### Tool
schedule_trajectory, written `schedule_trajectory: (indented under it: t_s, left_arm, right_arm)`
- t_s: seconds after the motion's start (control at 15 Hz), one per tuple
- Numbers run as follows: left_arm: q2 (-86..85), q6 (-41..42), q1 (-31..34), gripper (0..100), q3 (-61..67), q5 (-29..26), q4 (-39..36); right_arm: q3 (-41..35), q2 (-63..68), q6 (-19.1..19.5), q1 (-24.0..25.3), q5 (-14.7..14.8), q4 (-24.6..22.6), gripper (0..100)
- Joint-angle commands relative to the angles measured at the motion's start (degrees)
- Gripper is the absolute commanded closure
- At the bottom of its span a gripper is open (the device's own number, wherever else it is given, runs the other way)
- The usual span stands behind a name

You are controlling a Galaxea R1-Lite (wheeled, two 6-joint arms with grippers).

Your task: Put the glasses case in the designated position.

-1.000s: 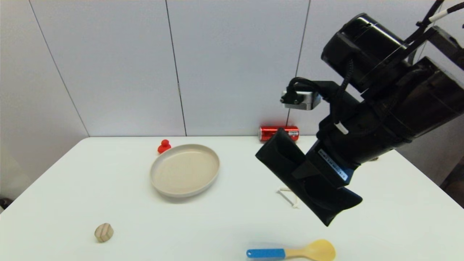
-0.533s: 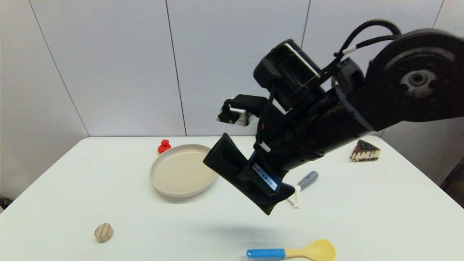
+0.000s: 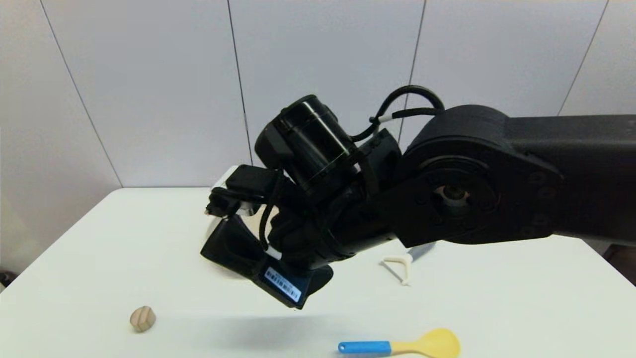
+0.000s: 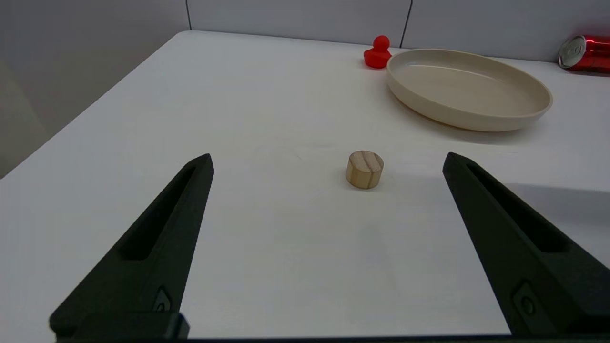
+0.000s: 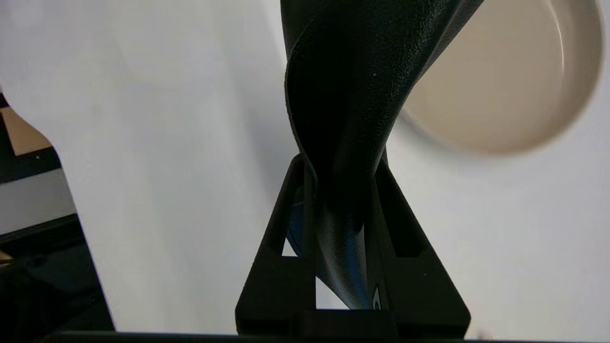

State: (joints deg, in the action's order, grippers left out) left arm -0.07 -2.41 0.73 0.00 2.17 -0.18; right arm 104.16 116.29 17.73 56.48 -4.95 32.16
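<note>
Above plate (image 4: 469, 90): R gripper (image 5: 344, 190) clamps glasses case (image 3: 258, 258), clear of table

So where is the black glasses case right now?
The glasses case hangs above the table, pinched in the right hand, in front of the beige plate.

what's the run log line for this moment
right gripper: shut on glasses case | case: held above table beside beige plate | left gripper: open, idle near wooden block

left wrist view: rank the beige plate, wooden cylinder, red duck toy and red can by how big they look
1. Round beige plate, by far.
2-4. Small wooden cylinder, red duck toy and red can look alike; the can is cut off and they lie at different depths.
</note>
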Motion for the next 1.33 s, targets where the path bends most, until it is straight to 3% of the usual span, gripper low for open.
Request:
schedule_trajectory:
  t_s: [0.07,0.13,0.2,0.67,0.87,1.0,1.2,1.33]
  left_arm:
    - [0.07,-0.05,-0.03,0,0.0,0.03,0.09]
    - [0.07,-0.05,-0.03,0,0.0,0.03,-0.08]
    - [0.07,-0.05,0.06,0,0.0,0.03,-0.08]
    - [0.07,-0.05,0.06,0,0.0,0.03,-0.08]
    - [0.07,-0.05,-0.03,0,0.0,0.03,-0.08]
    - [0.07,-0.05,-0.03,0,0.0,0.03,0.09]
    - [0.07,-0.05,0.06,0,0.0,0.03,0.09]
    - [0.07,-0.05,0.06,0,0.0,0.03,-0.08]
  right_arm:
    - [1.58,2.54,2.93,1.35,0.03,-1.31,100]
    - [1.58,2.81,3.63,1.53,0.03,-2.19,100]
    - [1.58,2.98,3.63,1.53,0.12,-2.72,0]
    - [1.05,1.05,3.02,1.18,0.55,-2.54,0]
    - [-2.12,-4.4,2.31,-2.25,0.91,-2.36,0]
    - [-6.51,-11.34,-3.84,-7.61,1.08,-2.19,0]
    - [-12.4,-22.86,-18.69,-17.81,5.21,2.12,0]
    - [-16.35,-29.89,-22.38,-30.99,7.76,8.27,0]
